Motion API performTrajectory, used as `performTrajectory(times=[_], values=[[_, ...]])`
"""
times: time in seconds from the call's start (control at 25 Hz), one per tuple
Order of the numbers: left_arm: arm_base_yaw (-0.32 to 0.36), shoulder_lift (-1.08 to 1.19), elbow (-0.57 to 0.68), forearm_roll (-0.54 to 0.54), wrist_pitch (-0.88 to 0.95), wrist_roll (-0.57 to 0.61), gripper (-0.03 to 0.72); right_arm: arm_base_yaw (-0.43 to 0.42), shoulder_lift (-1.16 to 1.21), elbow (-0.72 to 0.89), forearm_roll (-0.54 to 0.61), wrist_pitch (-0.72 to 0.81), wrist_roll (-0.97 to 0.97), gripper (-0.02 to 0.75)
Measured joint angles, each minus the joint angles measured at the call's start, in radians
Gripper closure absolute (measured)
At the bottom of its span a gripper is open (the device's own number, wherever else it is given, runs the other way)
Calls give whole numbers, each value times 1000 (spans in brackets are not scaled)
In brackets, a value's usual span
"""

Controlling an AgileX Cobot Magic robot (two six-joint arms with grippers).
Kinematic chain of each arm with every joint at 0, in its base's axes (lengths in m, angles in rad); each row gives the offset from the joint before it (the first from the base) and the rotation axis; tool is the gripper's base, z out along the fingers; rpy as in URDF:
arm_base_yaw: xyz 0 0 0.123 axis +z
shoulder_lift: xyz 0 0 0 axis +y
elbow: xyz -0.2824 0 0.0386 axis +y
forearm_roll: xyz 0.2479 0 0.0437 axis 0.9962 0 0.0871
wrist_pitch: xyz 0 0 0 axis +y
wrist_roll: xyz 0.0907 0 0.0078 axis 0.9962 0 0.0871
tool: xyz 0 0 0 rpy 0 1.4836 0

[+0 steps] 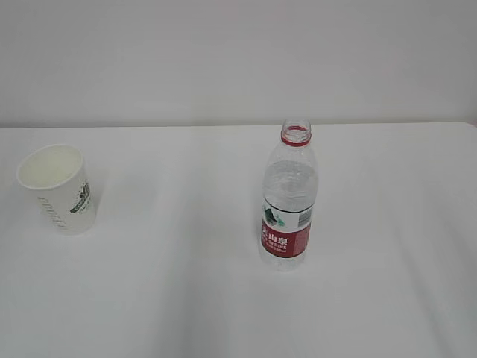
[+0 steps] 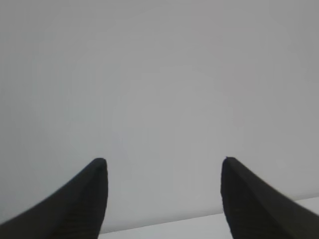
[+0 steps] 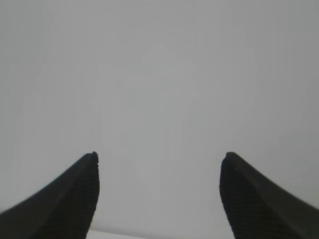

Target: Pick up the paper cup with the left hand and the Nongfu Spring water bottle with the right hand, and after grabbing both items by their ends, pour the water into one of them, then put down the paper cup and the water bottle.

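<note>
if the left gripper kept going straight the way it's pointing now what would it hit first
Probably nothing on the table. The left gripper stands open and empty, facing a plain pale wall, with only a sliver of table edge at the bottom of its view. Neither cup nor bottle lies in that line; depth is unclear.

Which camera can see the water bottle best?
The exterior view: the bottle stands whole and upright on the table, right of the cup. Both wrist views show none of it, only open pincer tips and blank white.

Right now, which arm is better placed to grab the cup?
Left. The paper cup stands at the table's far left, the left arm's side; the water bottle stands right of centre. Both grippers are open and empty.
</note>
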Motion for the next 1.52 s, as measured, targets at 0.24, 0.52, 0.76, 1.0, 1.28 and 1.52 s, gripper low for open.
performTrajectory(times=[0.24, 0.52, 0.76, 1.0, 1.28, 1.52], values=[[0, 68, 0, 17, -96, 0, 171, 0, 101, 0, -2, -99, 0, 169], [0, 178, 0, 55, -167, 0, 171, 0, 227, 0, -25, -191, -2, 169], [0, 282, 0, 64, -194, 0, 172, 0, 327, 0, -35, -231, -2, 169], [0, 393, 0, 64, -288, 0, 172, 0, 440, 0, -39, -316, -2, 170], [0, 517, 0, 67, -400, 0, 172, 0, 581, 0, -39, -463, -2, 170], [89, 624, 0, 67, -530, 0, 172, 0, 708, 0, -40, -577, -2, 169]])
